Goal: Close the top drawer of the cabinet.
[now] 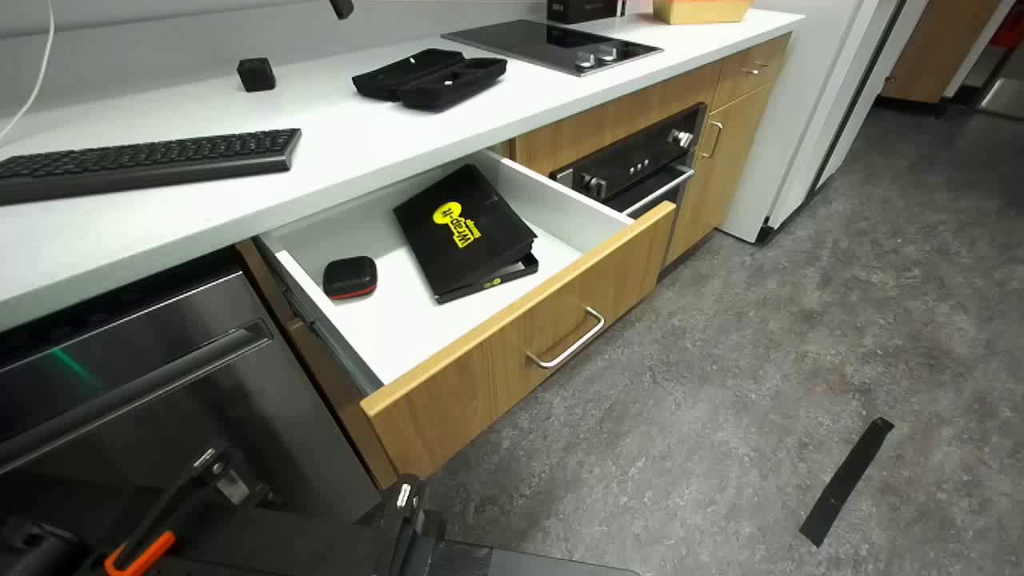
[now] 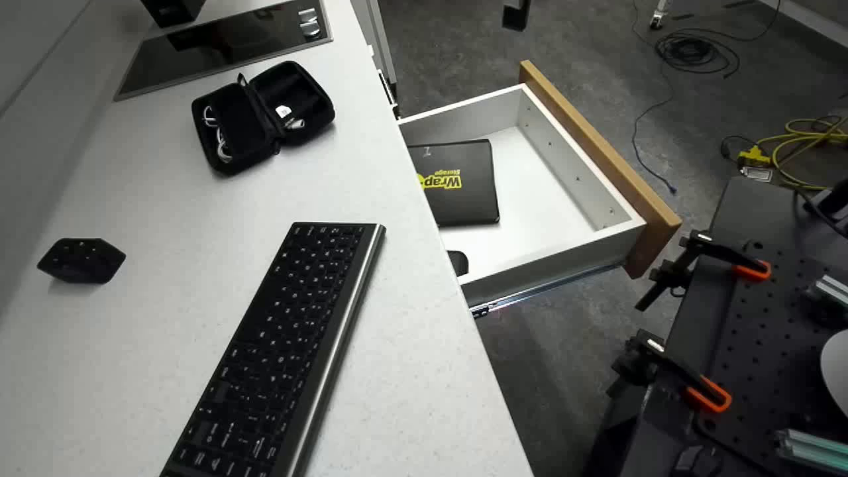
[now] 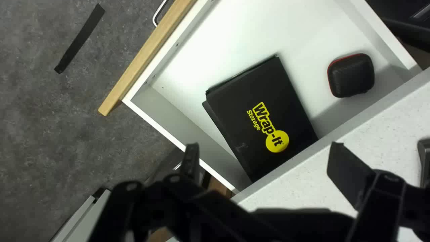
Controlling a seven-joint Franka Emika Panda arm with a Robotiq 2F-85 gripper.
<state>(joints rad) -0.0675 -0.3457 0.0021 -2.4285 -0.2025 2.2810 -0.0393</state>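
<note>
Top drawer (image 1: pixel 480 372) standing well out, black box (image 3: pixel 260 117) inside. Fingers (image 3: pixel 349 173) spread wide, gripping nothing, hanging above, probably for clearance ahead of closing push.

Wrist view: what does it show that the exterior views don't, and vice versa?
Only the wrist view shows both fingers of the black gripper, spread apart.
Only the exterior views show the black glass cooktop, the opened black rectangular case and the small black faceted block.
All share the wide, open, wood-fronted top drawer, the black box with yellow Wrap-It lettering inside it, and the white countertop.
</note>
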